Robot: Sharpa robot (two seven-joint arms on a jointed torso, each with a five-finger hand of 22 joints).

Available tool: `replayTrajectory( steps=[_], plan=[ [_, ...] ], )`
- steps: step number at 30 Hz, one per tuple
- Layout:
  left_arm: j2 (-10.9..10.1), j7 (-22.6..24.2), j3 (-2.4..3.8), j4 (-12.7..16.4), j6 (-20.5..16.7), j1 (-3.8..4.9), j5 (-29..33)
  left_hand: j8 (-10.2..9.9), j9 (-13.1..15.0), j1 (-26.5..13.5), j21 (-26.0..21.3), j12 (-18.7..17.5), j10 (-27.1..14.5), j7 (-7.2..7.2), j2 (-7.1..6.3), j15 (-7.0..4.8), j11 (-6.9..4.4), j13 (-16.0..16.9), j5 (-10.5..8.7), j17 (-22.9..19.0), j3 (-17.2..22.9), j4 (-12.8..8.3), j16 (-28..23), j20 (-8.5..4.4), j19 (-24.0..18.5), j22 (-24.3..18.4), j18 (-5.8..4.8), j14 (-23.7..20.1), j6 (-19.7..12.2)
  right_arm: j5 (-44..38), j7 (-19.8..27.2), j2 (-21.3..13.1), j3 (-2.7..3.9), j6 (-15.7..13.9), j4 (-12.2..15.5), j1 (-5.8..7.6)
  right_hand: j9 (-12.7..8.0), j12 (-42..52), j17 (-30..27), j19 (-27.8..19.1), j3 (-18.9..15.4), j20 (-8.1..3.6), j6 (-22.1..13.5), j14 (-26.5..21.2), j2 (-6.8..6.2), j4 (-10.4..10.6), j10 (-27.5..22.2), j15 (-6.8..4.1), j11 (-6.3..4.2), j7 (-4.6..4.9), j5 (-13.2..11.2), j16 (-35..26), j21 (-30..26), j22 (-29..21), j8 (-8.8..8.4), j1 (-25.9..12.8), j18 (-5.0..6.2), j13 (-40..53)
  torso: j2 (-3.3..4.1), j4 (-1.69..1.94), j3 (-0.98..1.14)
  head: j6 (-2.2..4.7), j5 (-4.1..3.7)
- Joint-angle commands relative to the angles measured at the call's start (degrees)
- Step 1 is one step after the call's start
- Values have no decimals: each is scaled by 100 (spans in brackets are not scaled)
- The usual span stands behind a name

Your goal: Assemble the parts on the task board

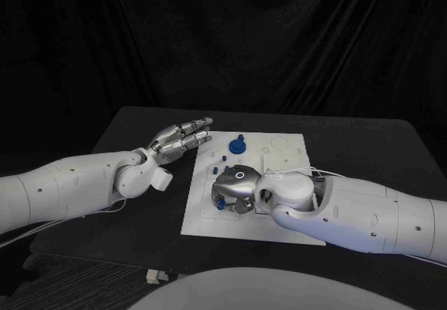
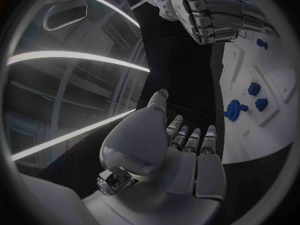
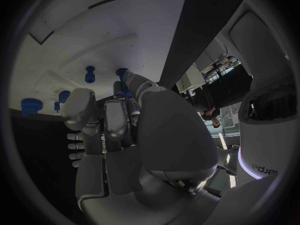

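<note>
Judging by how the pieces lie, the assembly is partly under way and far from finished. The task board sits in the middle of the black counter. A round blue part stands near the board's far edge, and three smaller blue parts sit beside it toward the robot; whether any of them is fully seated in its place is too small to tell.

The right hand is down over the near middle of the board, its fingers curled toward the surface. Another small blue part shows just at its fingertips, and the right wrist view has a blue piece right at a fingertip, but I cannot tell whether the hand actually holds it or only touches it.

The left hand hovers above the counter just beside the board's far left corner, fingers stretched out nearly flat and holding nothing.

Still to do, as I read it: seating the piece under the right hand, then the others.
</note>
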Motion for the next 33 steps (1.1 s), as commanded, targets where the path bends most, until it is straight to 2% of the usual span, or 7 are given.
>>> replayTrajectory(
  steps=[1,10,14,16,21,26,33],
  plan=[
    [11,28,6,5,73,-10,35,26,7,-34,28,18,-18,26,29,32,19,-1,21,-5,5,-38,-19,43,9,6,55,10,1,9,-87,-4,-4,94,27,-16,-5,12,-5,-38,29,-5,46,19,60,9,123,-29,-94,2,13,0,10,749,7,21,36,10,2,0,-1,-1,-5],
    [19,18,6,-2,92,-25,35,29,9,-35,29,17,-21,24,32,35,16,-1,21,-5,6,-40,-18,47,10,7,58,11,12,10,-242,5,-4,137,-5,-25,-10,-44,-49,-59,45,-3,-25,-2,36,-5,75,-20,-75,18,12,-33,-33,738,-53,-37,41,-1,0,2,-1,-1,-5],
    [23,19,6,-5,98,-32,35,29,9,-35,29,17,-21,24,32,35,16,-1,21,-5,6,-40,-18,47,10,7,58,11,12,10,-299,7,-4,152,-17,-33,-156,-191,-110,-114,81,45,-623,-49,-69,29,-151,57,5,86,-8,-76,-150,710,-415,-205,51,-24,-2,0,-2,-1,4],
    [24,19,6,-5,100,-35,35,29,9,-35,29,17,-21,24,32,35,16,-1,21,-5,6,-40,-18,47,10,7,58,11,12,10,-334,7,-4,156,-23,-39,-321,-342,-172,-173,78,106,-1315,-104,-172,70,-465,137,106,-296,-39,-114,-280,679,-566,-359,65,-29,-2,-1,-2,-1,4],
    [24,20,6,-6,98,-42,35,29,9,-35,29,17,-21,24,32,35,16,-1,21,-5,6,-40,-18,47,10,7,58,11,12,10,-384,-9,-4,67,-31,-47,-711,-537,-302,-275,-570,178,-3098,-220,-168,114,-1333,171,229,-678,-84,-173,-509,625,-619,-451,116,-28,1,1,-2,-1,8],
    [21,17,6,-13,101,-47,35,29,9,-35,29,17,-21,24,32,35,16,-1,21,-5,6,-40,-18,47,10,7,58,11,12,10,-366,-106,-4,-323,21,-46,-796,-399,-355,-287,-1437,166,-4013,-258,-197,728,-1958,184,299,-865,-193,-181,-574,616,-656,19,133,-14,5,2,1,-1,-3],
    [26,23,6,-36,112,-53,35,28,8,-36,31,15,-26,22,37,39,14,-2,19,-5,8,-43,-19,54,14,16,62,10,3,10,-264,-390,-4,-1257,245,98,-808,-287,-338,-274,-1592,161,-4217,-249,-357,1233,-2102,135,299,-925,-230,-156,-564,622,-674,322,122,-10,0,0,1,-1,-20]
  ],
)
